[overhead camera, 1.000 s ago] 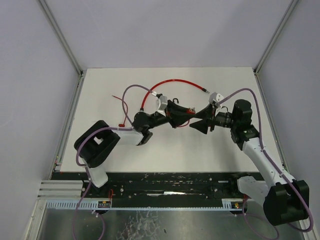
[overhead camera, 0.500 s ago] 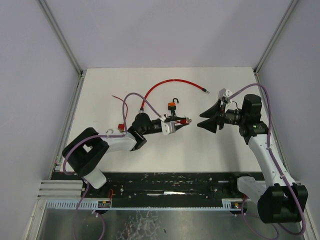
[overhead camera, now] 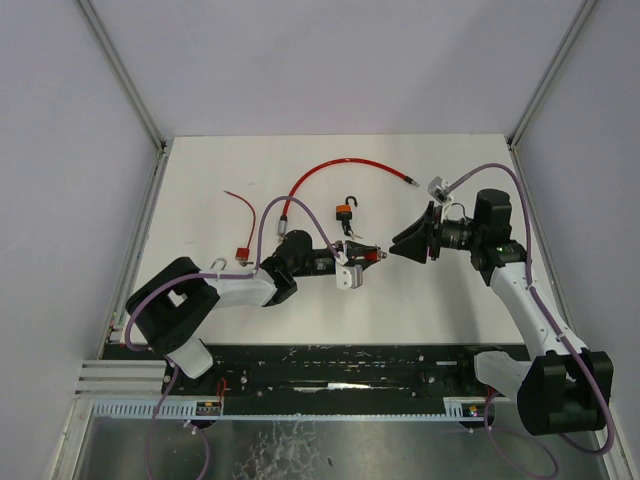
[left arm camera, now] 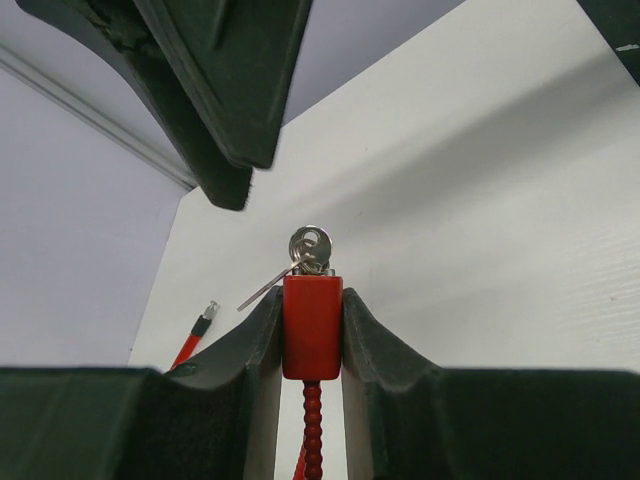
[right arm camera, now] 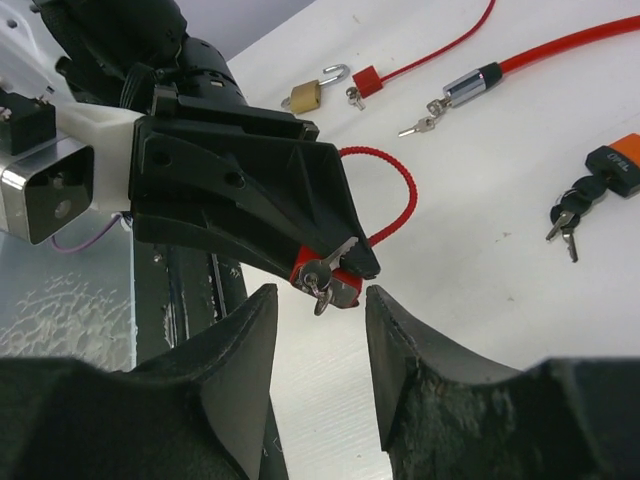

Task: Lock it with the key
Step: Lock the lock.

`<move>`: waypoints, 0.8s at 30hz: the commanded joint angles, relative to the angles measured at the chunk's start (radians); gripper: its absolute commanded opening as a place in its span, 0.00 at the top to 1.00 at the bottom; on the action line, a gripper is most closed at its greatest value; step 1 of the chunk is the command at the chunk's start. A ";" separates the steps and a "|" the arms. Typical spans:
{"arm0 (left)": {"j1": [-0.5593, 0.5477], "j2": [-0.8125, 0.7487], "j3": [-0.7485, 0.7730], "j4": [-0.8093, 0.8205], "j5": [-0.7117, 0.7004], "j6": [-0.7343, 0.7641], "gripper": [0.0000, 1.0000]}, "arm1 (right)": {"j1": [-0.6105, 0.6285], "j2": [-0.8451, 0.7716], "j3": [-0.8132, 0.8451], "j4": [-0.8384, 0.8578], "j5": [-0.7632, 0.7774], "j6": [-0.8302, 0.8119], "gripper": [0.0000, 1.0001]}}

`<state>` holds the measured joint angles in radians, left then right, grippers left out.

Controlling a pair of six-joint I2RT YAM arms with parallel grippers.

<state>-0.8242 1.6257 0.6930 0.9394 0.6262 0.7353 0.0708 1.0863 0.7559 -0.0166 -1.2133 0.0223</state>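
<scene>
My left gripper (overhead camera: pixel 366 256) is shut on a small red lock body (left arm camera: pixel 312 326) with a beaded red cable hanging below it. A silver key (left arm camera: pixel 310 248) with a ring sticks out of the lock's end, toward my right gripper. In the right wrist view the lock (right arm camera: pixel 343 281) and key (right arm camera: pixel 318 276) sit at the tip of the left gripper (right arm camera: pixel 345 258), level with my open right gripper (right arm camera: pixel 320 296) and just beyond its fingertips. The right gripper (overhead camera: pixel 398 247) faces the left one and is a short gap from the key, touching nothing.
An orange padlock (overhead camera: pixel 345 210) with keys lies behind the grippers. A thick red cable lock (overhead camera: pixel 340 164) arcs across the back. A brass padlock (right arm camera: pixel 315 90) and a small red lock (right arm camera: pixel 365 80) on a thin red wire lie at the left.
My left gripper has moved down with the red lock. My right gripper has swung left toward it, so the gap between them has shrunk.
</scene>
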 commanded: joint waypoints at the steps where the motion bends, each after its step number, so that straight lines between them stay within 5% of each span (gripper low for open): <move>1: -0.006 -0.016 0.022 0.030 -0.019 0.043 1.00 | 0.048 0.023 0.044 -0.071 0.041 -0.082 0.54; 15: -0.009 -0.017 0.025 0.022 -0.016 0.045 1.00 | 0.095 0.056 0.060 -0.127 0.084 -0.151 0.75; 24: -0.010 -0.016 0.019 0.032 -0.018 0.056 1.00 | 0.104 0.075 0.068 -0.110 0.032 -0.099 1.00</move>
<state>-0.8261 1.6257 0.6930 0.9230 0.6201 0.7609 0.1638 1.1481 0.7719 -0.1459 -1.1374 -0.1120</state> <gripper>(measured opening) 0.218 0.029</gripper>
